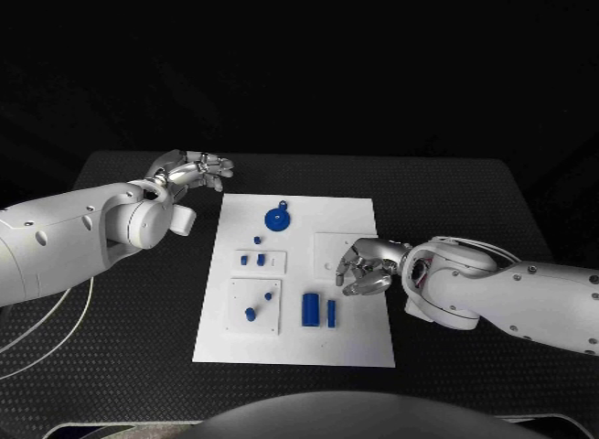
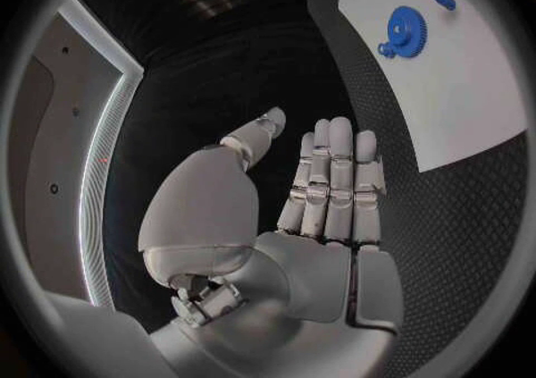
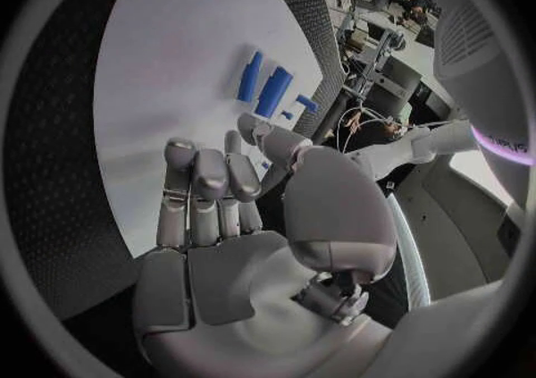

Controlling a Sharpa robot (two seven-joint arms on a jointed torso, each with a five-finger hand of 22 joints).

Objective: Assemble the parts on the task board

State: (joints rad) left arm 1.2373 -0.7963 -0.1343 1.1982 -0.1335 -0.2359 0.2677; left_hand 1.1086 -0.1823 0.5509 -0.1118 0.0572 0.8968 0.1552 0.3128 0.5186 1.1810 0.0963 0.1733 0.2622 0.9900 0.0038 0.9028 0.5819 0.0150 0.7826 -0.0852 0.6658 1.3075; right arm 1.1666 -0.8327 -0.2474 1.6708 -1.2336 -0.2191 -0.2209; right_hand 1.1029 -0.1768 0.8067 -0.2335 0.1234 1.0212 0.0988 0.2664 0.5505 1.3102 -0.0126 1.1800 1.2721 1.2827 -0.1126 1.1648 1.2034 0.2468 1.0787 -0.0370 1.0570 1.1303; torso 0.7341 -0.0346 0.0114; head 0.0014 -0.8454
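Head view: left hand hovers empty, fingers straight, beyond the task board; right hand curls empty above it.

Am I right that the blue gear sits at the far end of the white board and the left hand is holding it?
Not quite. The blue gear does sit at the far end of the white board, but the left hand holds nothing; it hovers off the board over the black table, as the head view shows.
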